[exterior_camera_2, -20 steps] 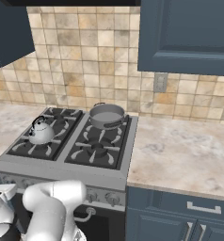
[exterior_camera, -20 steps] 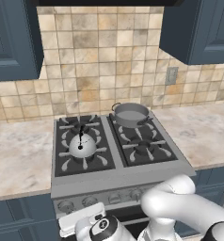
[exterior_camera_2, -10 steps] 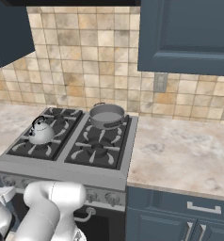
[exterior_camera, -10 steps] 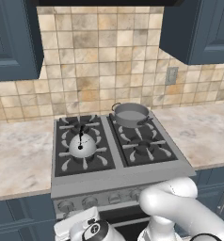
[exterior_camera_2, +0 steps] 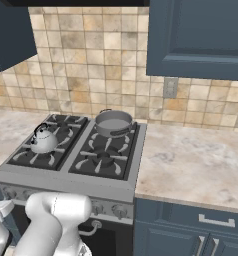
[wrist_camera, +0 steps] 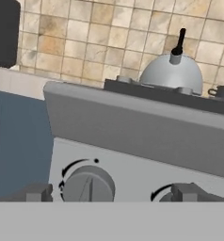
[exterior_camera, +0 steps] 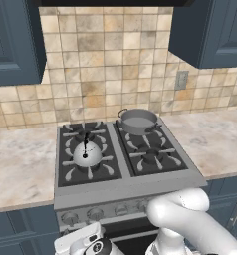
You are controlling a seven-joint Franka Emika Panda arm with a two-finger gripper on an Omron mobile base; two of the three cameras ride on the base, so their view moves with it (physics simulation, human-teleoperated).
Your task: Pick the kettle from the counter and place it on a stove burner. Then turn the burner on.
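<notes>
Kettle (exterior_camera: 87, 154) sits on the front-left stove burner (exterior_camera: 88, 164). Our hand (wrist_camera: 112, 192), released and wide, faces the stove's front panel; the leftmost knob (wrist_camera: 88, 185) lies dead ahead between the fingertips, just short.

The scene holds one small dome-shaped silver-grey kettle (exterior_camera: 86, 153) with a thin black handle, one wider grey two-handled pot (exterior_camera: 138, 121), and four round black gas burners, the front-left burner (exterior_camera: 85, 162) among them. Two round grey knobs show in the hand view, the left knob (wrist_camera: 88, 186) partly visible.
</notes>
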